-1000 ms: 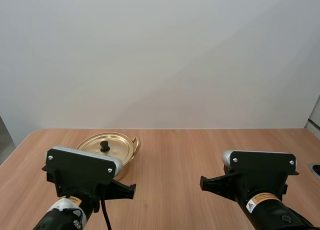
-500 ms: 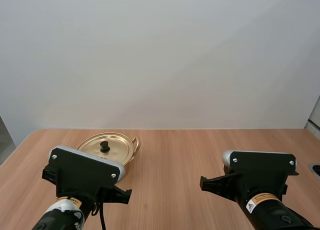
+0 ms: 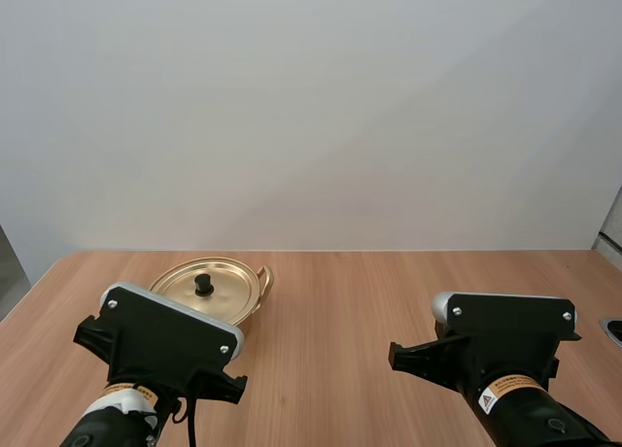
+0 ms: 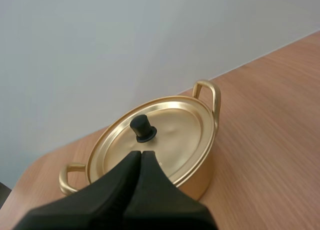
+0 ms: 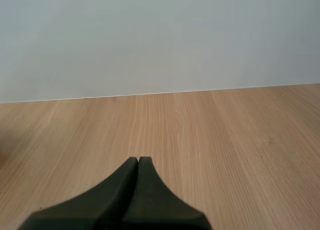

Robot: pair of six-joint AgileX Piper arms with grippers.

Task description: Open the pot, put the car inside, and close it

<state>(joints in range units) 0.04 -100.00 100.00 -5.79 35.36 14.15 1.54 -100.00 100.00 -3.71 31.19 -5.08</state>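
Two arms reach out over a light wooden bench (image 3: 389, 292) with fine straight grain, and behind it a plain pale wall (image 3: 321, 117) runs the bench's whole width. The left arm (image 3: 160, 345) and right arm (image 3: 505, 345) sit at the near edge, well apart from each other.

One container stands on the bench: a gold-coloured pot (image 3: 250, 308) on the far left part, just beyond the left arm. Its lid (image 3: 222, 270) is on and sits flat, with a black knob (image 3: 203, 284) upright at the middle. A loop handle (image 4: 209, 92) sticks out on one side and a second handle (image 4: 70, 172) on the other. With the lid on, what is inside the pot is hidden.

The left jaws are pressed together into one dark wedge, holding nothing. They point at the pot, and their tip shows in front of the lid just short of the knob. The right jaws are likewise closed tight and empty, aimed over bare wood.

Each arm carries a small label (image 3: 504, 393) with a warning triangle, but its writing is too small to read.
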